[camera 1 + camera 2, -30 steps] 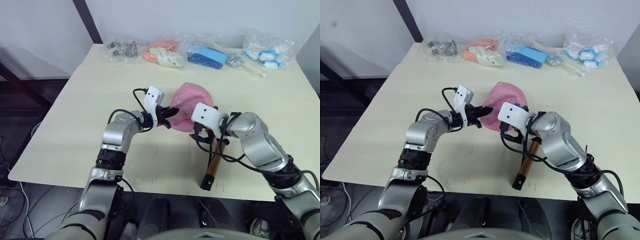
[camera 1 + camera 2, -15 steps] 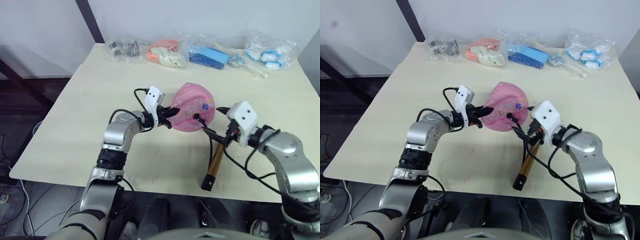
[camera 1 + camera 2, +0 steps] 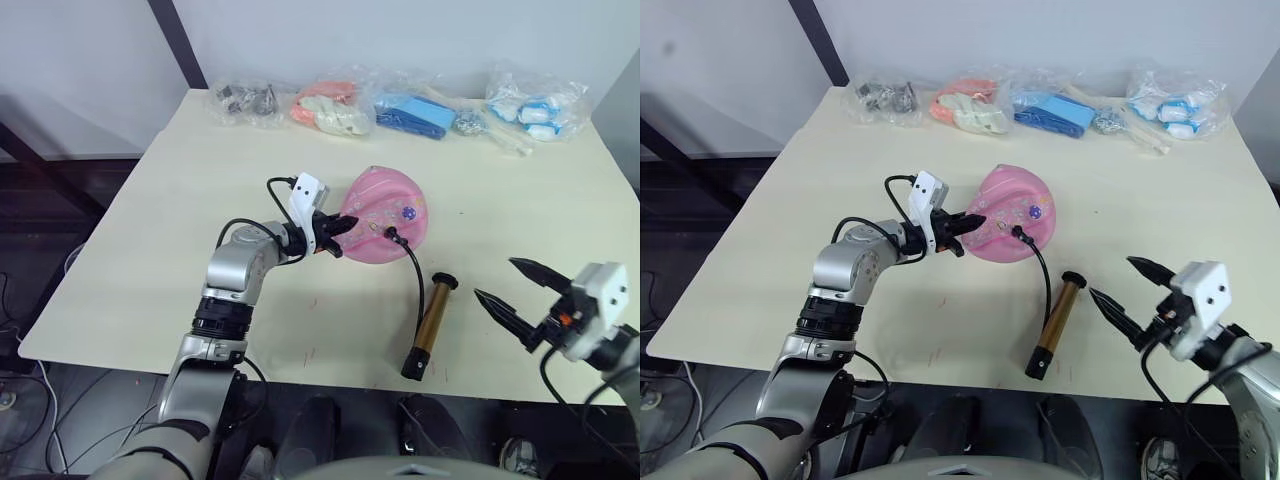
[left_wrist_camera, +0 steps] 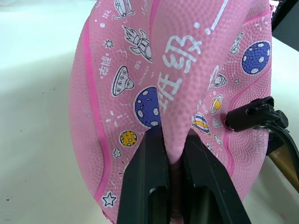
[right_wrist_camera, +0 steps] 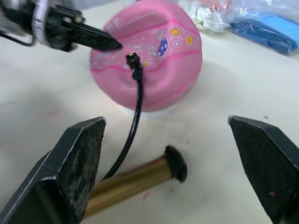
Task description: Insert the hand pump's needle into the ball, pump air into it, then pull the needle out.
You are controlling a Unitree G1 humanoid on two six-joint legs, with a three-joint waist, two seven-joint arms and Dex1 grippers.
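Pink dimpled sagging ball [image 4: 177, 79], pinched fold, brass-barrelled hand pump [image 3: 430, 322] lying flat

Silver arms, black pointed fingers [image 3: 335, 224]

Pink ball [image 3: 388, 214] sits mid-frame, saggy with a creased side. Needle [image 5: 134, 61] fitting is stuck in it, and the brass hand pump [image 3: 430, 325] lies flat, lower right of the ball.

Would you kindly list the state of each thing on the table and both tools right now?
Ball: sagging, dented, pinched by the left tool.
Needle: plugged into the ball.
Pump: lying flat on the table, unheld.
Left tool: shut on a fold of the ball.
Right tool: open, empty, clear of the pump.
Bags: closed, along the far edge.
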